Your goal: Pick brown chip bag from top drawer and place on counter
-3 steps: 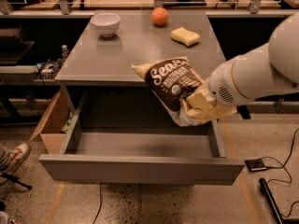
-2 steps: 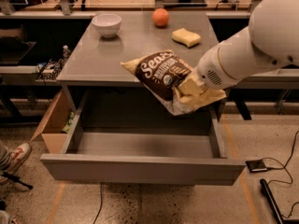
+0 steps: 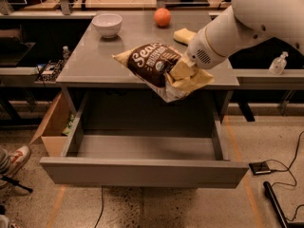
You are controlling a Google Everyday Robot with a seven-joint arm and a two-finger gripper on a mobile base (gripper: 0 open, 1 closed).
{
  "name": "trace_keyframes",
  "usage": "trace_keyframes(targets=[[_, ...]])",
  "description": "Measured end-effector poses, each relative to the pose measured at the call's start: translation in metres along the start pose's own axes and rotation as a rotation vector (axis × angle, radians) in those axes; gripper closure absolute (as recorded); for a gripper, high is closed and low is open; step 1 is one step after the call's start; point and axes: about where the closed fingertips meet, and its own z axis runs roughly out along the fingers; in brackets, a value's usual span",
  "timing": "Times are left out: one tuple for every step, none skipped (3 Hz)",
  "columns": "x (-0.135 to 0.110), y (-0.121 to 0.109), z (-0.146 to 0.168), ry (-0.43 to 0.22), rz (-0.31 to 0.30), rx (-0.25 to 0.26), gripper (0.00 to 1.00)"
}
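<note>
The brown chip bag (image 3: 154,64), dark brown with tan edges and white script, hangs in the air over the front edge of the grey counter (image 3: 102,61). My gripper (image 3: 184,71) is shut on the bag's right end, at the tip of the white arm coming in from the upper right. The bag tilts, its left corner over the counter and its lower right corner over the drawer opening. The top drawer (image 3: 142,170) is pulled fully open below, and its inside shows nothing in it.
On the counter stand a white bowl (image 3: 107,24), an orange ball (image 3: 162,17) and a yellow sponge (image 3: 184,35) partly behind the arm. A cardboard box (image 3: 53,127) sits left of the drawer. A clear bottle (image 3: 279,63) stands on a side shelf at right. Cables lie on the floor.
The arm has moved the chip bag back, from above the open drawer to over the counter's front edge.
</note>
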Motion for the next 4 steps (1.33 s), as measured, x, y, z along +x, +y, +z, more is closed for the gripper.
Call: trace_keyframes(targets=[[0.0,0.0,0.0,0.001,0.0,0.0,1.0],[-0.016,-0.003,0.005,-0.009,-0.04,-0.015,1.0],[-0.045,-0.011,0.024,-0.01,-0.109,-0.059,1.0],[-0.063,-0.017,0.04,0.001,-0.141,-0.076,1.0]])
